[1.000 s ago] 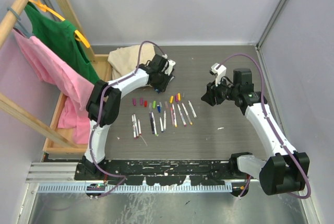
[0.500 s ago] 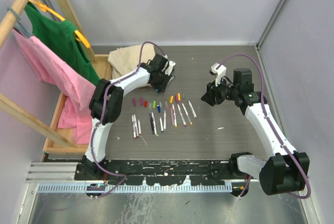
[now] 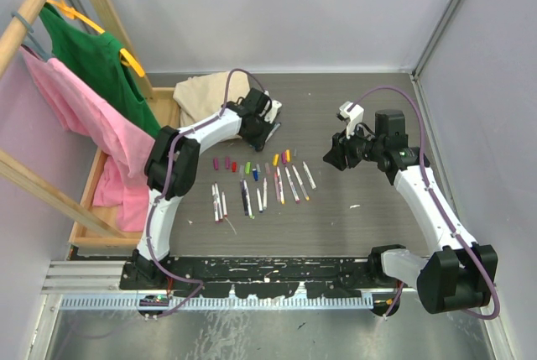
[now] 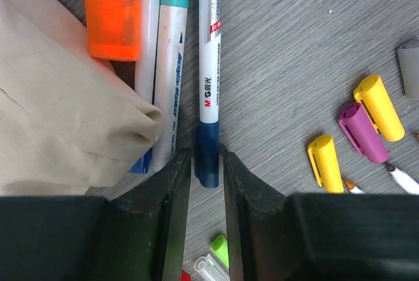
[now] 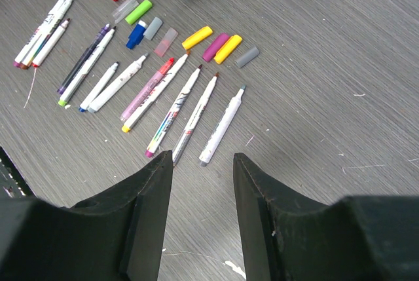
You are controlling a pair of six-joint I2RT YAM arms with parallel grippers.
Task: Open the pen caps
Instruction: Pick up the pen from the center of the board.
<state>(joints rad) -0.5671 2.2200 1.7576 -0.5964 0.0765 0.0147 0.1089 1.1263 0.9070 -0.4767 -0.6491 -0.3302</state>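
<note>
In the left wrist view a white-barrelled pen (image 4: 208, 65) lies on the table, its dark blue cap (image 4: 208, 166) pointing at me. My left gripper (image 4: 206, 153) straddles that cap's tip; its jaws stand open, with a thin gap on each side. Loose pen caps lie nearby: two yellow ones (image 4: 378, 107) (image 4: 325, 161), a purple one (image 4: 362, 132) and a green one (image 4: 220, 249). From above, the left gripper (image 3: 267, 129) sits just behind the row of uncapped pens (image 3: 260, 188). My right gripper (image 5: 203, 160) hovers open and empty beside the pens (image 5: 177, 107) and more loose caps (image 5: 215, 46).
A thick black marker with an orange cap (image 4: 114, 16) and a teal-capped pen (image 4: 175, 65) lie against the beige cloth (image 3: 197, 96). A wooden rack with green and pink garments (image 3: 84, 83) stands at the left over a wooden tray (image 3: 88, 230). Walls close the back and right.
The left gripper's jaws have narrowed around the blue cap, and the left arm has shifted only slightly. The right arm has not moved.
</note>
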